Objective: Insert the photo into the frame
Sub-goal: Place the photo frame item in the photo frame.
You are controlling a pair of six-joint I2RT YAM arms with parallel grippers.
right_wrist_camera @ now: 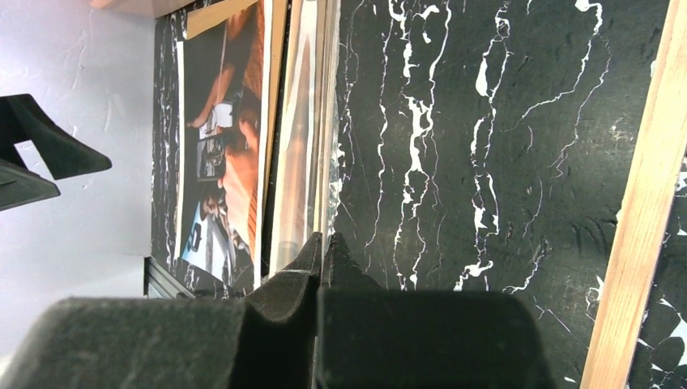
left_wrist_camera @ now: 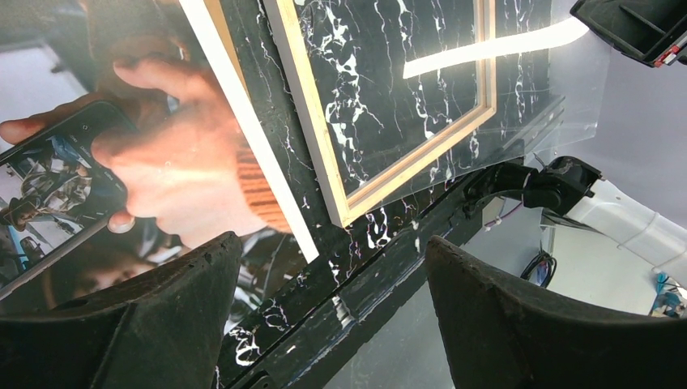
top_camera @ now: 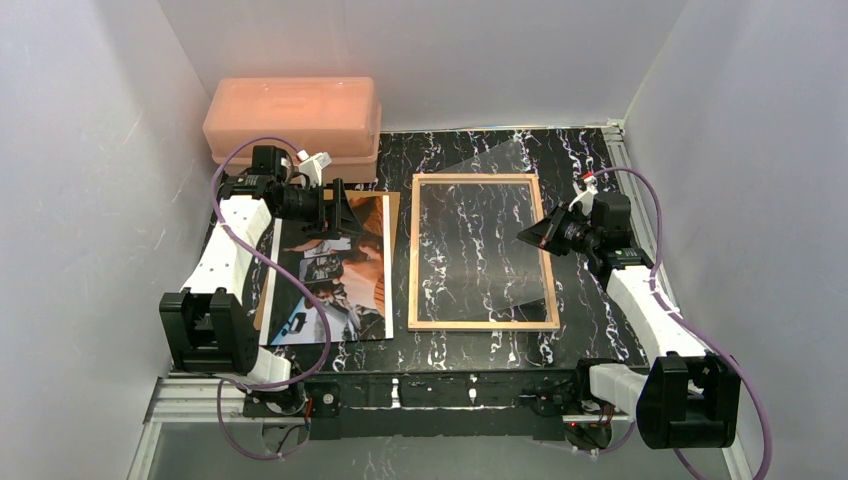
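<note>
The photo lies face up at the left of the table on a brown backing board; it also shows in the left wrist view and the right wrist view. My left gripper hovers open over the photo's far end, with nothing between its jaws. The frame lies flat in the middle, tan wood side up. My right gripper is shut on the frame's clear pane, holding it tilted up over the frame. The pane runs edge-on from the fingertips.
A pink plastic box stands at the back left, just behind the left gripper. White walls close in both sides and the back. The frame's right rail lies under the right wrist. The table's near metal edge shows below the left gripper.
</note>
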